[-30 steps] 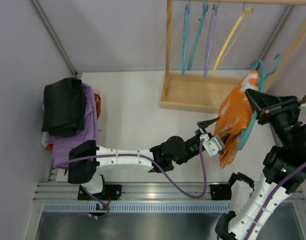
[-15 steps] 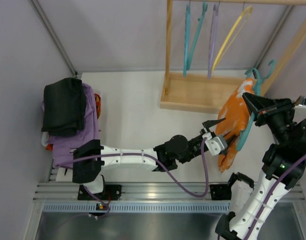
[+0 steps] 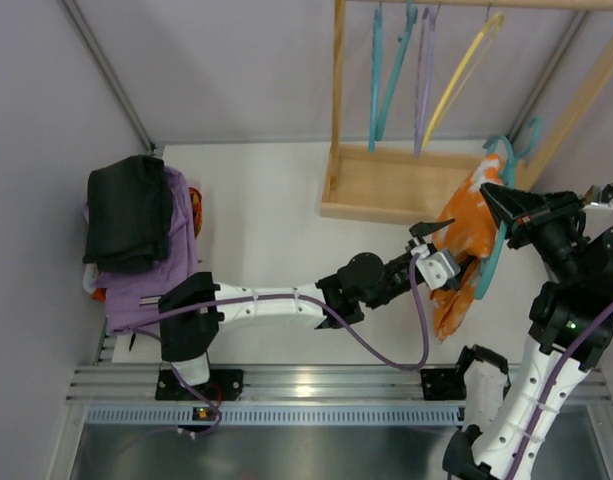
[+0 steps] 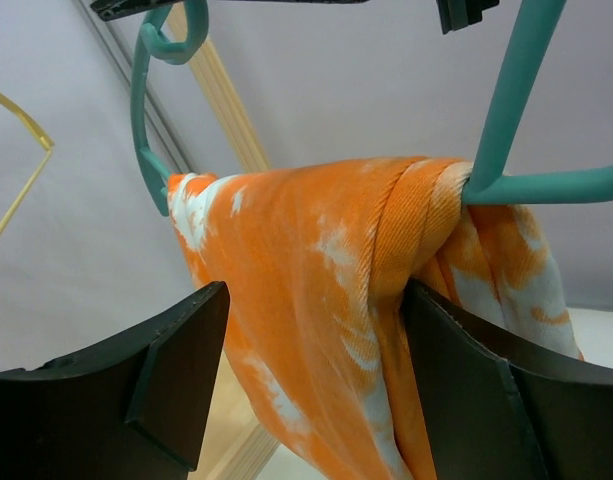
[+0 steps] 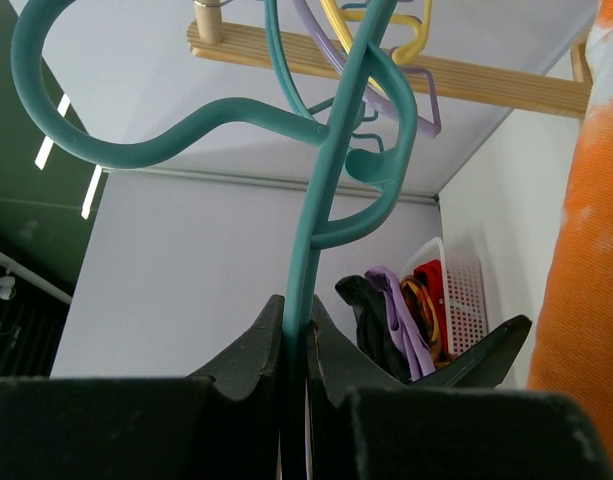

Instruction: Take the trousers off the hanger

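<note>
The orange, white-blotched trousers [image 3: 454,262] hang folded over the lower bar of the teal hanger [image 3: 494,262] at the right, above the table. My right gripper [image 3: 489,193] is shut on the hanger's stem [image 5: 324,210] just below the hook and holds it up. My left gripper [image 3: 446,246] reaches in from the left and is open, with one finger on each side of the hanging cloth. In the left wrist view the trousers [image 4: 321,290] fill the gap between the jaws [image 4: 314,330]. The right finger [image 4: 456,380] touches a fold. The hanger bar [image 4: 546,186] shows at the upper right.
A wooden rack [image 3: 386,190] stands at the back right, with teal [image 3: 375,70], purple [image 3: 423,70] and yellow [image 3: 466,70] hangers on its rail. At the left, a black cloth [image 3: 129,210] lies on a purple cloth [image 3: 174,262] in a white basket.
My left gripper has pushed further right, onto the trousers, and its jaws have widened. My right gripper has lowered the hanger a little.
</note>
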Controlling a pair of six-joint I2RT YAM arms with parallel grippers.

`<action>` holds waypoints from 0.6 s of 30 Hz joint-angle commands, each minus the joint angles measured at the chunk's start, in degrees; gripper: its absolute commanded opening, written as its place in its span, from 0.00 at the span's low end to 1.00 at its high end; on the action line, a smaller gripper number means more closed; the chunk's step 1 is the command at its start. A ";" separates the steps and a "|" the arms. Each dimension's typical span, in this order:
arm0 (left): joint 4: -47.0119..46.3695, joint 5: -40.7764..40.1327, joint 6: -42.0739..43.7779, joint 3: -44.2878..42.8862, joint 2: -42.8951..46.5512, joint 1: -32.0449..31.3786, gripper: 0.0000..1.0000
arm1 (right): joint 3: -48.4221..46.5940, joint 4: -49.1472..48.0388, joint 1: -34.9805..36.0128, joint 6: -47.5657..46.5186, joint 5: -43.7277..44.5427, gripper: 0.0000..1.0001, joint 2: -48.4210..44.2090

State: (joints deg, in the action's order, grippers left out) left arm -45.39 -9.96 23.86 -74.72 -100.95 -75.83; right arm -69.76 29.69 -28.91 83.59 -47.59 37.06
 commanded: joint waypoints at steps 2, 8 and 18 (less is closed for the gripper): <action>-1.99 1.52 -0.48 -3.41 -2.67 2.53 0.74 | -4.86 -5.43 2.54 1.49 -1.10 0.00 -0.15; -1.55 -0.24 0.75 -4.91 -4.00 4.29 0.37 | -5.04 -5.00 3.68 -0.09 -0.92 0.00 0.56; 0.03 -0.59 1.46 -2.98 2.15 4.38 0.00 | 1.18 -7.72 3.86 -3.78 -0.05 0.00 0.73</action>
State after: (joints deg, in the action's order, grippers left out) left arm -44.03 -8.32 24.77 -77.54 -103.72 -72.62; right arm -69.34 29.17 -25.98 81.38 -46.61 39.11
